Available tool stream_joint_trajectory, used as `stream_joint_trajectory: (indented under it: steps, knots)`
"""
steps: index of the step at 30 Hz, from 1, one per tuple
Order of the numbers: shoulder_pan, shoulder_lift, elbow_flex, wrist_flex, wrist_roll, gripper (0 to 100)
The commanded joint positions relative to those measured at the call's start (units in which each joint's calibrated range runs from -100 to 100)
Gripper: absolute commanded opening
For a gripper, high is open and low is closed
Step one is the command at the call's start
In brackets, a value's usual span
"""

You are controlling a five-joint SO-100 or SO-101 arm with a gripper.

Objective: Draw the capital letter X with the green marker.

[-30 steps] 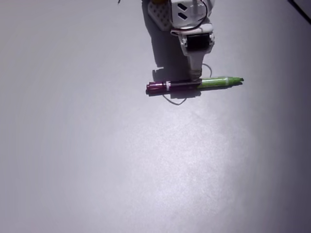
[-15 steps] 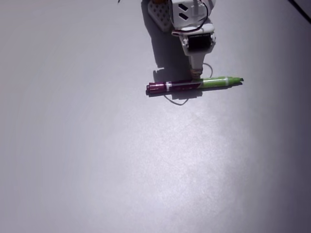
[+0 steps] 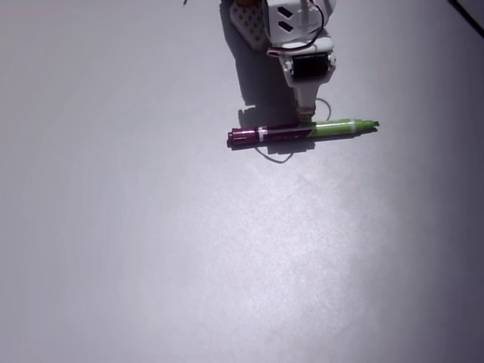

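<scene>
The green marker (image 3: 302, 131) lies flat on the pale grey table (image 3: 189, 249) in the fixed view. Its dark magenta rear half points left and its light green front half and tip point right. My gripper (image 3: 305, 116) reaches down from the top edge, and its narrow tip meets the marker at about mid-length, just right of the magenta part. From this angle the fingers (image 3: 304, 102) overlap, so their spacing and any hold on the marker cannot be made out. No capital letter X shows on the surface.
A faint thin curved line (image 3: 274, 158) runs on the table just below the marker, and another one (image 3: 327, 103) lies beside the gripper tip. The arm's shadow (image 3: 253, 76) falls left of it. A dark edge (image 3: 469, 15) cuts the top right corner.
The white arm body has barely moved. The marker has stayed where it was.
</scene>
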Motion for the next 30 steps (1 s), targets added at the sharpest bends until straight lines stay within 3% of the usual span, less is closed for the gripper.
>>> stream_joint_trajectory:
  steps: [1,17,24,30]
  knots:
    - [0.1,1.6,1.5,6.8,-0.4,0]
    - [0.1,1.6,1.5,6.8,-0.3,0]
    - [-10.4,1.4,1.5,6.8,-1.1,2]
    - [-5.4,1.5,1.5,7.1,1.1,1]
